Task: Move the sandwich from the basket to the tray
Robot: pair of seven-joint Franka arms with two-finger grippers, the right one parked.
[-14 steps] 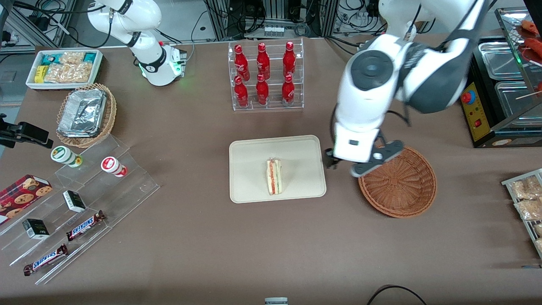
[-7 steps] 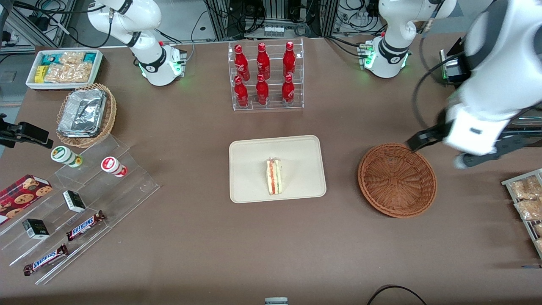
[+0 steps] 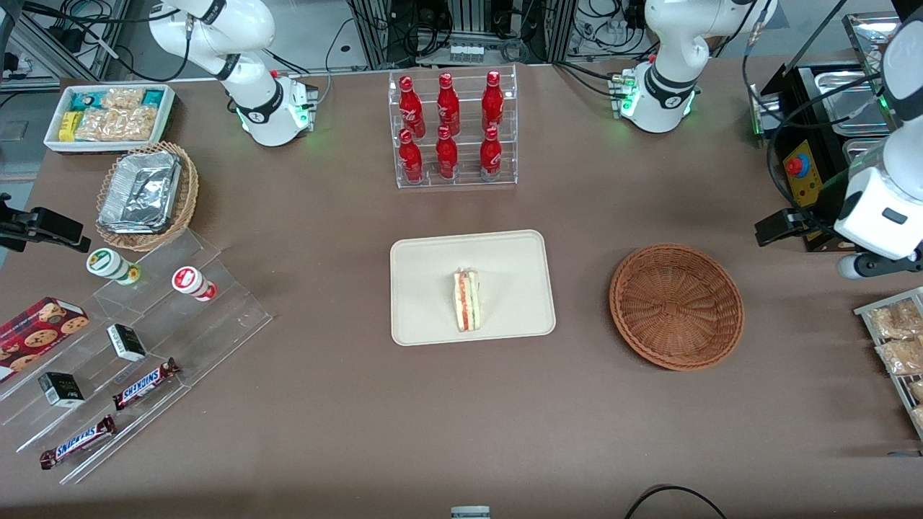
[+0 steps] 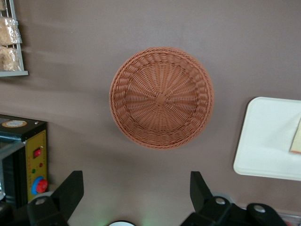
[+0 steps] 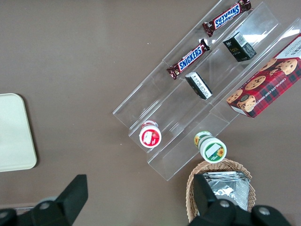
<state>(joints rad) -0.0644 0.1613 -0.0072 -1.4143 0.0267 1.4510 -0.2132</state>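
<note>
The sandwich [image 3: 467, 301], a pale wedge with red and green filling, lies on the cream tray [image 3: 433, 259] near its middle. A sliver of it shows in the left wrist view [image 4: 297, 139], on the tray [image 4: 268, 141]. The reddish-brown wicker basket [image 3: 676, 306] stands beside the tray, toward the working arm's end, with nothing in it; it also shows in the left wrist view [image 4: 161, 97]. My left gripper [image 3: 813, 249] hangs high above the table near the working arm's end, away from the basket. It is open and holds nothing [image 4: 135, 188].
A clear rack of red bottles [image 3: 451, 130] stands farther from the front camera than the tray. A black machine with a red button [image 3: 800, 173] and a rack of snack packets [image 3: 894, 339] are by the gripper. A tan foil-container basket [image 3: 144, 194] and candy shelves [image 3: 130, 360] lie toward the parked arm's end.
My left gripper has swung away from the basket's tray-side edge, over the basket, to the working arm's end of the table. The sandwich has stayed on the tray.
</note>
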